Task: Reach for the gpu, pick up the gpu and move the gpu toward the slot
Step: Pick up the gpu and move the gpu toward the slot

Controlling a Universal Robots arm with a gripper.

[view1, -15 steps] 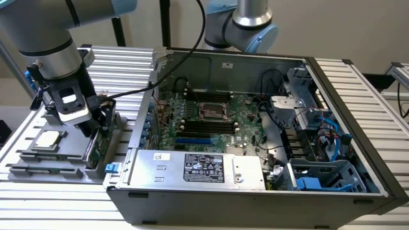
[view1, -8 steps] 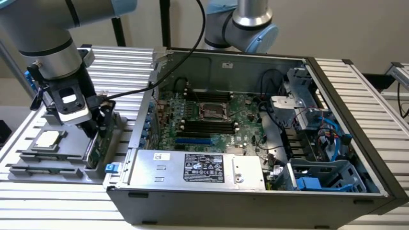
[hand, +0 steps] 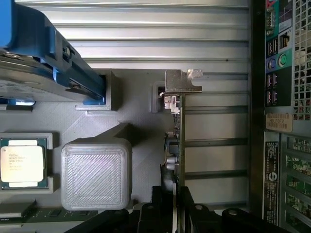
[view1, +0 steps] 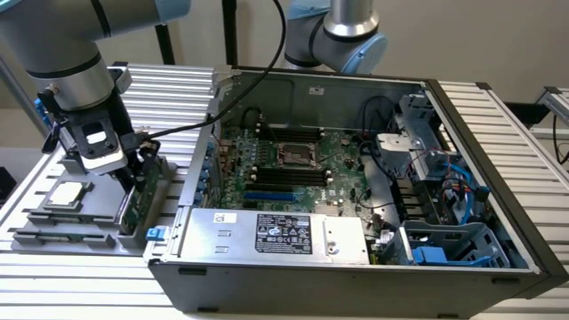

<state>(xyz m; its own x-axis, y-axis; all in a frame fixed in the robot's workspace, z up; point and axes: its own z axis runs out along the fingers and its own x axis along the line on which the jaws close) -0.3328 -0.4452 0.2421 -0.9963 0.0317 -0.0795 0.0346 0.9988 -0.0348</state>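
**Computer case** [view1: 356, 280]: open, lying on its side, at the exterior view's right. The motherboard [view1: 302, 167] faces up inside it.

**Surface** [view1: 524, 133]: ribbed metal slats that carry the case and the holder.

**Arm** [view1: 62, 60]: grey, at the exterior view's left, reaching down over the holder.

**Holder** [view1: 62, 237]: a grey moulded fixture beside the case's outer wall, with bays for loose parts.

**Hard drive** [hand: 34, 73]: silver with blue rails, standing upright in one bay of the holder, well apart from the gripper.

**Gpu** [view1: 146, 200]: a green card standing on edge in the holder's groove, on the side nearest the case. Its silver bracket [hand: 182, 81] rests against a grey post. It sits in the groove, not yet lifted.

**Gripper** [hand: 175, 216]: low over the gpu. The black fingers [hand: 158, 213] stand one on each side of the card's upper edge. I cannot tell whether they pinch it or are only close beside it.

**Processor chip** [hand: 22, 162]: small, square and silver, in its own bay, apart from the card.

**Slot** [view1: 271, 197]: blue, on the motherboard inside the case.

**Handling note (judgement):**
- The grip is best taken on bare board rather than on the raised components, with the pads flat to the card's faces.
- The lift should go straight along the groove, so that the bracket leaves its post without twisting.
- The card should stay upright until its lower edge is above the case wall.
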